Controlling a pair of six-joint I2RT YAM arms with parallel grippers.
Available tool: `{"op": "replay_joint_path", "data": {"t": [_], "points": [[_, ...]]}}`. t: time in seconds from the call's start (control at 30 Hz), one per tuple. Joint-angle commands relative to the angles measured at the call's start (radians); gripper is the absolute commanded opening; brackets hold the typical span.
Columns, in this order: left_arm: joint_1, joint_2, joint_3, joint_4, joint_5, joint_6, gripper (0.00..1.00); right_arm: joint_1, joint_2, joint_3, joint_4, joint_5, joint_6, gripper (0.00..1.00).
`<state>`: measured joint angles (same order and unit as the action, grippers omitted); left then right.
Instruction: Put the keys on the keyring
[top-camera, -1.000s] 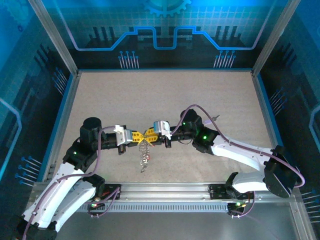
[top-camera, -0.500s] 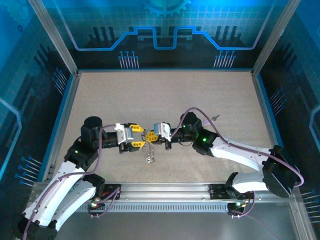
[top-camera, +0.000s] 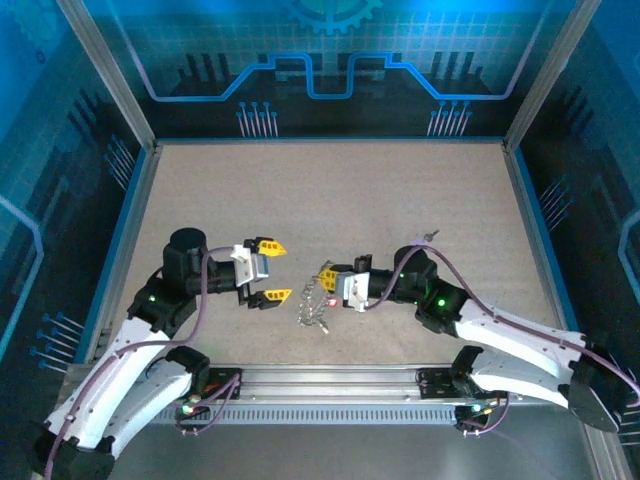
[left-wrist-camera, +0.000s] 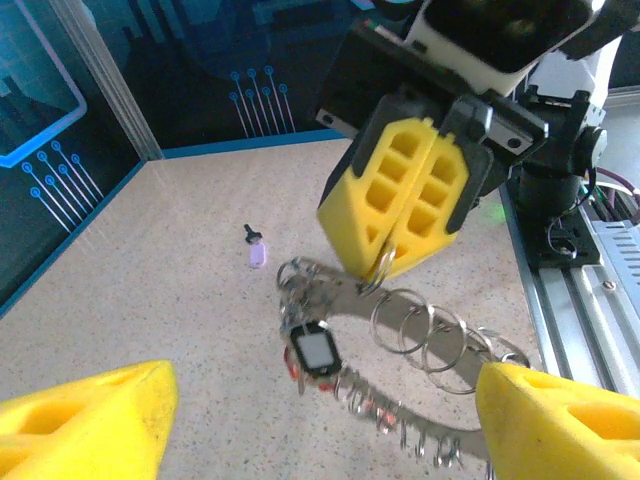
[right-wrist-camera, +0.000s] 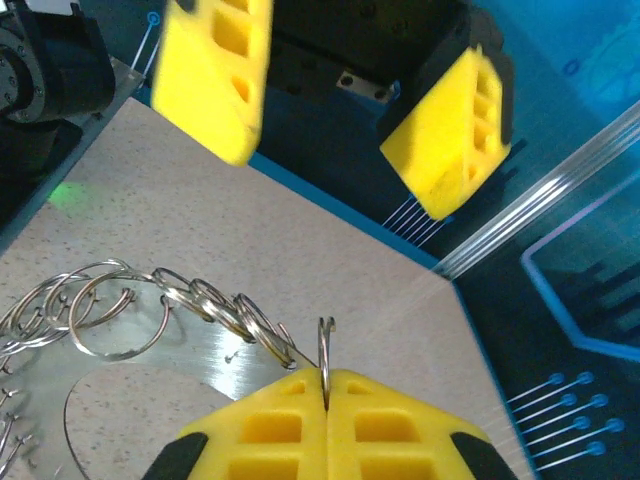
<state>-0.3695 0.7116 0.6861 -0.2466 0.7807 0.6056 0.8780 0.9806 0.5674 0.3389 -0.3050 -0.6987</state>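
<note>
On my right tool (left-wrist-camera: 383, 262) the yellow pads (left-wrist-camera: 395, 190) look like matt moulded plastic with square pockets. I see the keys (top-camera: 313, 308) as thin polished metal, catching light. The tabletop (top-camera: 330, 200) reads matt, finely speckled beige, slightly grainy. The front rail (top-camera: 330, 380) is brushed metal.

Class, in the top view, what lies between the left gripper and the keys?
Nothing: the top view shows bare table between the open left gripper and the keys held by the shut right gripper.
</note>
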Motion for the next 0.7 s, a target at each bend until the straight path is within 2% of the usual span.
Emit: {"op": "replay_joint_path", "data": {"t": [0.0, 0.17, 0.3, 0.37, 0.43, 0.57, 0.67], "points": [[-0.006, 0.032, 0.045, 0.004, 0.027, 0.037, 0.79, 0.013, -0.077, -0.001, -0.042, 0.030, -0.104, 0.00], [-0.006, 0.103, 0.066, 0.084, -0.013, -0.021, 0.75, 0.028, -0.180, -0.002, -0.139, 0.078, -0.139, 0.00], [-0.007, 0.152, 0.039, 0.254, -0.136, -0.175, 0.75, 0.022, -0.202, -0.007, -0.133, 0.113, -0.102, 0.00], [-0.011, 0.190, 0.010, 0.406, -0.255, -0.347, 0.77, -0.016, -0.205, -0.042, -0.050, 0.147, 0.007, 0.00], [-0.013, 0.232, -0.004, 0.489, -0.328, -0.457, 0.75, -0.073, -0.208, -0.055, 0.003, 0.206, 0.164, 0.00], [-0.030, 0.348, -0.008, 0.592, -0.381, -0.545, 0.72, -0.247, -0.268, -0.099, 0.053, 0.285, 0.440, 0.00], [-0.057, 0.442, 0.006, 0.659, -0.427, -0.620, 0.72, -0.379, -0.303, -0.100, 0.025, 0.397, 0.570, 0.00]]}}
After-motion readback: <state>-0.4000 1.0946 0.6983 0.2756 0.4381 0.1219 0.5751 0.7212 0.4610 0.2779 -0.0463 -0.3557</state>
